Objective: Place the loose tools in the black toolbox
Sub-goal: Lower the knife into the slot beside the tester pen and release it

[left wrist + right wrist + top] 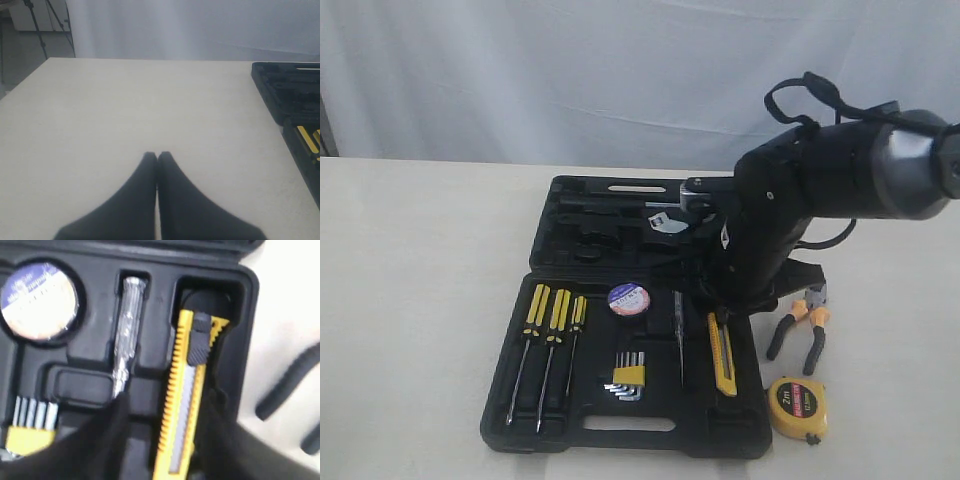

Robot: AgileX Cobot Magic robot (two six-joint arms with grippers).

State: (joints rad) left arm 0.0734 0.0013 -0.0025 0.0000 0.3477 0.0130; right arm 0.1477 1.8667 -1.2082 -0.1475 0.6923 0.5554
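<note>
The black toolbox [520,425] lies open on the table. In its near half sit the black tape roll [628,299] and the yellow-and-black utility knife [722,355]. The orange-and-black pliers [800,330] and the round yellow tape measure [795,408] lie on the table right of the box. My right gripper [168,399] hangs low over the knife [187,390], open, one finger on each side, with a gap on the tape-roll side. My left gripper [157,155] is shut over bare table, left of the toolbox [280,85].
Three yellow-handled screwdrivers [552,325], a yellow-clipped hex key set [628,377] and a clear-handled tester [127,325] sit in their recesses. The right arm [790,200] reaches over the far half of the box. A white curtain hangs behind the table.
</note>
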